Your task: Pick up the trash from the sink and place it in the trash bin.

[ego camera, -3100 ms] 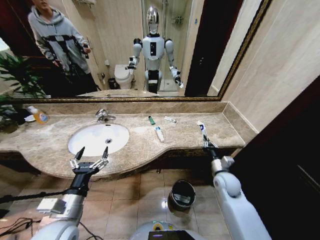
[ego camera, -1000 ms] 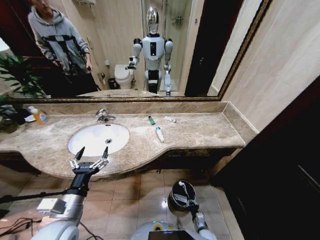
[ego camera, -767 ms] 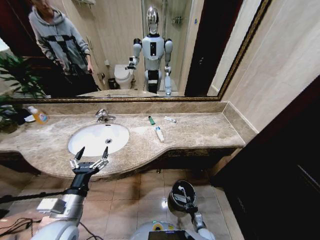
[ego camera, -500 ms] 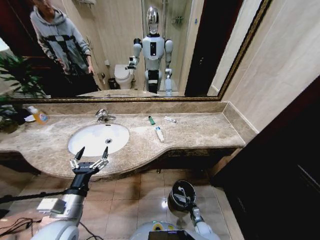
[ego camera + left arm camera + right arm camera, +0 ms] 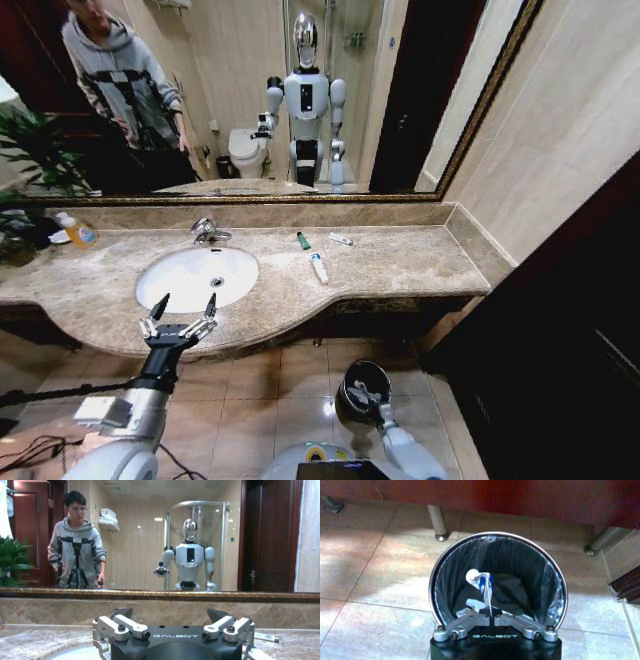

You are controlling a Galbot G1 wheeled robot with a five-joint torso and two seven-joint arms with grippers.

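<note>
In the right wrist view my right gripper [image 5: 489, 612] is shut on a piece of trash, a white tube with a blue end [image 5: 481, 582]. It holds the tube slanting down over the open mouth of the trash bin [image 5: 436, 578]. The head view places that gripper [image 5: 368, 394] low by the bin [image 5: 386, 376] on the floor. More trash lies on the counter right of the sink [image 5: 170, 283]: a green-ended tube [image 5: 302, 240], a white tube [image 5: 318, 266] and a small packet [image 5: 341, 239]. My left gripper [image 5: 180, 318] hangs open before the counter's front edge.
A chrome faucet [image 5: 208, 231] stands behind the basin and a yellow-orange soap bottle [image 5: 78, 232] sits at the far left. A dark liner and some white scraps [image 5: 470, 602] are inside the bin. Vanity legs [image 5: 438, 523] stand just beyond it on the tiled floor.
My right arm has come down from the counter's right end with the tube to the floor bin, and in the last second it shifted slightly over the bin. The left arm is unchanged.
</note>
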